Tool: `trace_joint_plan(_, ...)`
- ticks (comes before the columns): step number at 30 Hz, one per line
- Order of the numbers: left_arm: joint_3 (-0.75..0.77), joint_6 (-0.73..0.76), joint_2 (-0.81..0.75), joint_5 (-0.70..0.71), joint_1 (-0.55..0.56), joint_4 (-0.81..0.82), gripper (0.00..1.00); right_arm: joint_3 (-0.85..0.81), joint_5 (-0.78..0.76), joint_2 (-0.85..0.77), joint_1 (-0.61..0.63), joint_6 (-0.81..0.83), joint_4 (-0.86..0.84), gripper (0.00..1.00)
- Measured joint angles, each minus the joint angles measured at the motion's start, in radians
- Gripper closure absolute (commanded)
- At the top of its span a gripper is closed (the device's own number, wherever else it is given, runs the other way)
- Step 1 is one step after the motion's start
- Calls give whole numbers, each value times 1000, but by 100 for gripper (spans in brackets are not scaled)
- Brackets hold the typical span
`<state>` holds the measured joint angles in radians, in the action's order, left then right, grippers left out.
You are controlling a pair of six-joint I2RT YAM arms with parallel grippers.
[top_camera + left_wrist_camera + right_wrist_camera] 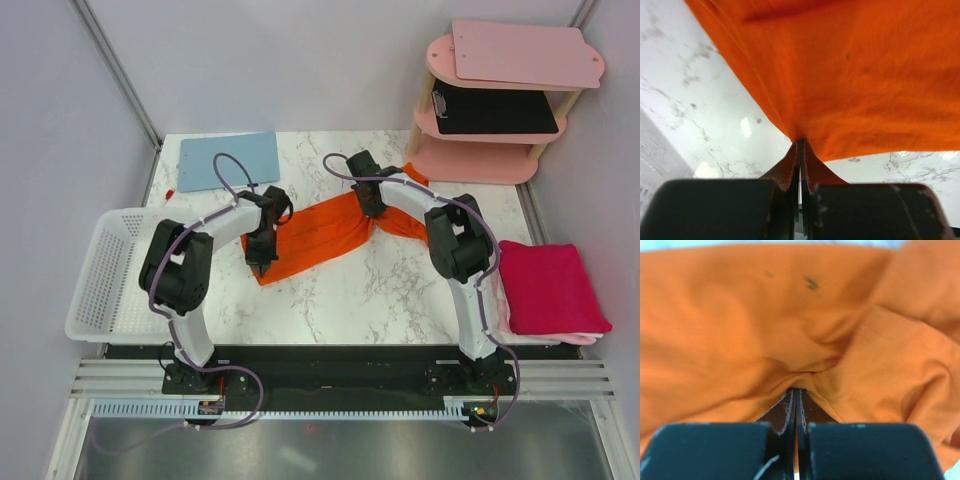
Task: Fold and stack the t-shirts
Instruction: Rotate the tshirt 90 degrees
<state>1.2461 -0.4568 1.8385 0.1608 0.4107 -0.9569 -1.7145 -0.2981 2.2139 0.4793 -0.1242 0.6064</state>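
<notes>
Fingers [786, 174] of the left gripper [262, 262] and right gripper [372, 212] both clench the orange t-shirt [320, 235], stretched mid-frame across the worktop [400, 290], long axis running lower left to upper right between them.

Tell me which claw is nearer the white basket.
Left. The left claw, shut on the orange shirt, sits just right of the white basket. The right claw pinches the shirt farther right, mid-table.
</notes>
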Motion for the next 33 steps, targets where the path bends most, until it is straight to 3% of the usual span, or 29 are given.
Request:
trace_joint_plan(8, -28, -32, -43, 61, 73, -33, 98, -30, -10, 14, 71, 20, 7, 100)
trace_joint_plan(14, 160, -31, -72, 130, 58, -53, 98, 86, -66, -127, 58, 3, 23, 100)
trace_joint_plan(22, 433, -18, 184, 163, 32, -36, 98, 127, -130, -212, -71, -37, 6, 100)
trace_joint_plan(27, 449, -10, 300, 165, 10, -39, 98, 143, -129, -148, -139, -50, 5, 100)
trace_joint_plan(33, 455, 2, 321, 197, -24, -43, 98, 171, -126, -109, -139, -55, 2, 100)
